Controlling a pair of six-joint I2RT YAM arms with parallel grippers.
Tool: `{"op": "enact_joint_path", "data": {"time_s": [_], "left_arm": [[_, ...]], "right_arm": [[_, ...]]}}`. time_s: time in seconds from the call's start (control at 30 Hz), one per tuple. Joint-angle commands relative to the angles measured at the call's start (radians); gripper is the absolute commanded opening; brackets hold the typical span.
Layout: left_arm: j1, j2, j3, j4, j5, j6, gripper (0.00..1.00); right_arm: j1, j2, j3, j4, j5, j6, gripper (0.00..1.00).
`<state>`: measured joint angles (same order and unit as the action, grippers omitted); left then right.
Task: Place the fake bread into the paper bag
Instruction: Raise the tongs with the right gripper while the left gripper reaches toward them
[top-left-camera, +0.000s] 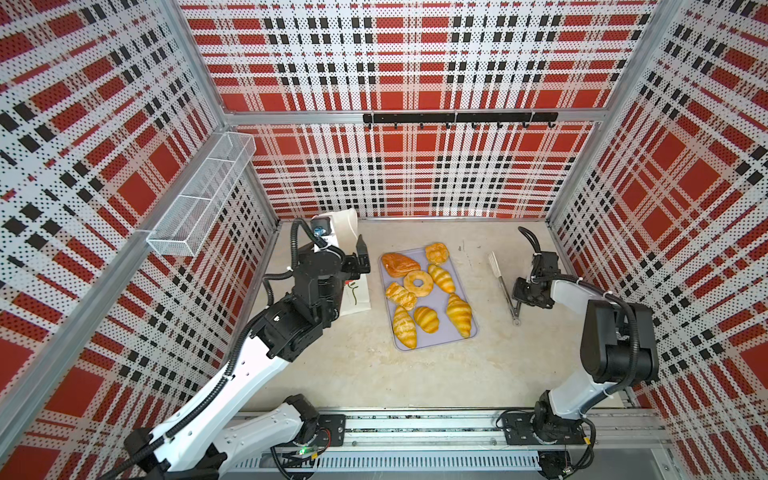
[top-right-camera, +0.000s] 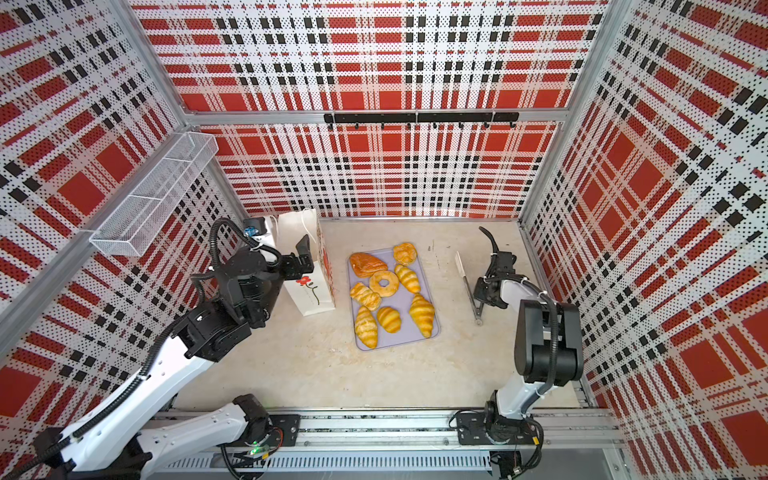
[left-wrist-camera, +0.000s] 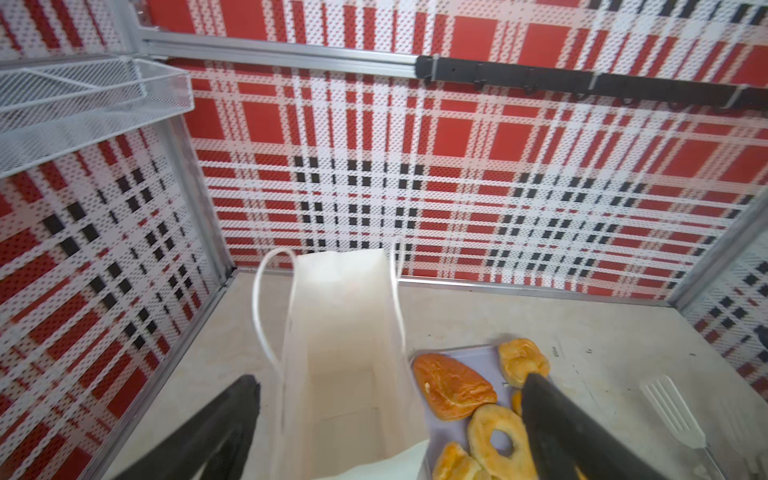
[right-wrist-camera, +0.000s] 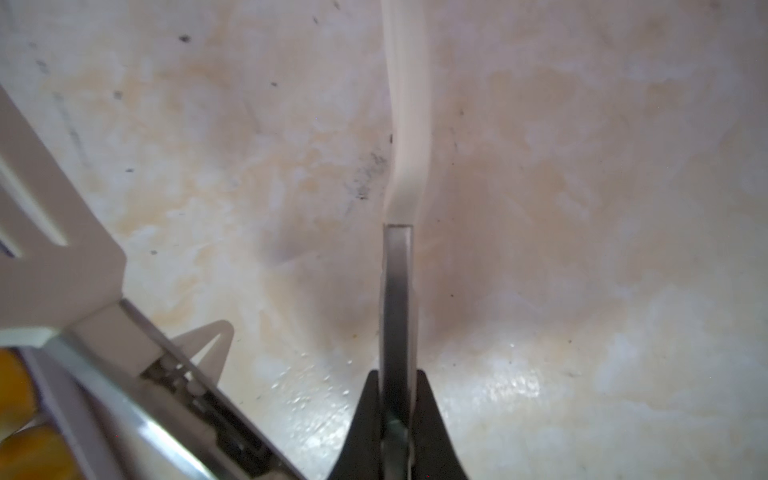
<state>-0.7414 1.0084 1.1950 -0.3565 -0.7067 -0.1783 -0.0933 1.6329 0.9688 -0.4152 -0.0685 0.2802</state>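
Note:
The fake bread lies on a lilac tray (top-left-camera: 434, 344) mid-table: a ring doughnut (top-left-camera: 418, 283), a dark loaf (top-left-camera: 400, 264), a round bun (top-left-camera: 436, 253) and several striped croissants (top-left-camera: 459, 313). Left of the tray stands the white paper bag (top-right-camera: 309, 291) with its red flower, mouth open and inside bare (left-wrist-camera: 340, 324). My left gripper (left-wrist-camera: 390, 382) hangs open above the bag's mouth, one finger on each side of it. Right of the tray, my right gripper (right-wrist-camera: 398, 376) is shut on one steel arm of a pair of tongs (top-left-camera: 500, 278). The tongs' other arm, with a white slotted tip (right-wrist-camera: 54, 266), spreads away.
A white wire-mesh basket (top-left-camera: 199, 195) juts from the left wall above the bag. A black hook rail (top-left-camera: 457, 117) runs along the back wall. Plaid walls close in three sides, and the arms' base rail (top-left-camera: 415, 428) runs along the front edge.

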Motion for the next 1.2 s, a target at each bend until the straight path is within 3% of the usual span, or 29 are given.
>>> {"op": "enact_joint_path", "data": {"time_s": [0.0,0.13,0.27,0.47,0.8,0.93,1.17], "left_arm": [[-0.060,0.051,0.065,0.060,0.015,0.073,0.99],[-0.109,0.153,0.143,0.057,0.133,0.115,1.00],[-0.110,0.259,0.224,0.052,0.325,0.120,0.99],[-0.041,0.430,0.352,0.023,0.627,0.063,1.00],[0.081,0.619,0.456,0.134,1.039,-0.059,0.97],[0.081,0.677,0.508,0.127,1.109,-0.059,0.96],[0.090,0.712,0.517,0.177,1.188,-0.075,0.92]], "right_arm": [[-0.003,-0.109,0.024,0.051,-0.141,-0.024,0.04],[-0.003,-0.168,0.045,0.100,-0.354,-0.016,0.04],[-0.003,-0.186,0.071,0.171,-0.590,0.035,0.05],[0.001,-0.190,0.067,0.363,-0.836,0.188,0.04],[0.094,-0.180,0.116,0.420,-1.018,0.217,0.06],[0.126,-0.161,0.133,0.478,-1.054,0.270,0.07],[0.145,-0.115,0.107,0.787,-1.131,0.518,0.06]]}}
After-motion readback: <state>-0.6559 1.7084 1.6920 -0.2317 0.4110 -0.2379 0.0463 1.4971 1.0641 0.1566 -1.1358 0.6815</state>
